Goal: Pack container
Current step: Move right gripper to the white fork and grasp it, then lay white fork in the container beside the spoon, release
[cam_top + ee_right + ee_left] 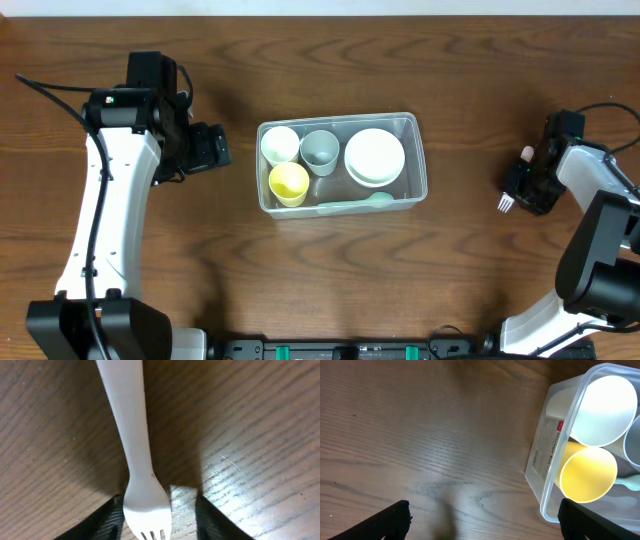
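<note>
The container (412, 190) is a clear plastic tub at the table's middle. It holds a white cup (280, 144), a grey cup (320, 150), a yellow cup (289, 183), stacked white bowls (375, 157) and a mint spoon (358, 205). My left gripper (216, 148) is open and empty, just left of the tub; its wrist view (484, 506) shows the tub's corner (540, 467) and the yellow cup (587, 472). My right gripper (522, 183) is low over the table at the far right. Its fingers (160, 502) straddle a white fork (135, 450), with a gap on the right side.
The fork's tines (505, 203) stick out below the right gripper in the overhead view. Bare wooden table (470, 280) surrounds the tub on all sides. The table's far edge (320, 14) runs along the top.
</note>
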{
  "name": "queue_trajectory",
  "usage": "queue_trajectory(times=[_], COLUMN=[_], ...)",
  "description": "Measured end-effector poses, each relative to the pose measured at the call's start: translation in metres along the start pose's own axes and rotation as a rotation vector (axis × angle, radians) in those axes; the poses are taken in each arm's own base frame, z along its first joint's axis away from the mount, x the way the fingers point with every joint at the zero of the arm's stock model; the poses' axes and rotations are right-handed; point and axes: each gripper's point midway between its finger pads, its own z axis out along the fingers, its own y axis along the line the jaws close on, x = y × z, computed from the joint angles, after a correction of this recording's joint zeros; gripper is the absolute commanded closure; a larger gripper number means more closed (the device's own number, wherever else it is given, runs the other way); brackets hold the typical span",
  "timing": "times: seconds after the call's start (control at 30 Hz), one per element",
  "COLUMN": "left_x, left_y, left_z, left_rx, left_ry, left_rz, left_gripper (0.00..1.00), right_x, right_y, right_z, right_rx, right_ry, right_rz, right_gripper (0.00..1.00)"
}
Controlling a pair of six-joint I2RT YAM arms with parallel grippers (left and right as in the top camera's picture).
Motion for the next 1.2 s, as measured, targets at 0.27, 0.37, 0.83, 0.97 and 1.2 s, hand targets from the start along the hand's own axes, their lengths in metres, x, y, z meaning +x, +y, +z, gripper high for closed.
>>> queue_trajectory(times=[0.27,0.37,0.83,0.97,1.2], left_x=[0.0,0.0,0.0001,0.0005,0.0007], left_y=[0.0,0.0,0.0,0.0001,0.0001], left_z=[0.0,0.0,0.0,0.0,0.0], left_rx=[0.0,0.0,0.0,0.0,0.0], left_ry=[0.0,0.0,0.0,0.002,0.003], left_rz=[0.0,0.0,0.0,0.0,0.0], left_gripper=[0.06,0.05,0.06,0.06,0.05], right_x=[0.0001,0.0001,-0.0009,-0.0011,0.0001], right_y=[-0.0006,-0.001,-0.0003,0.0002,0.0072], right_z=[0.0001,0.0002,-0.0003,-0.0003,-0.0049], right_rx=[0.002,0.004,0.001,-0.002,-0.016], right_ry=[-0.001,-0.001,-0.006,-0.006,-0.001], right_rz=[0.001,0.001,0.002,-0.002,-0.056], right_gripper=[0.64,0.66,0.89,0.95,0.99])
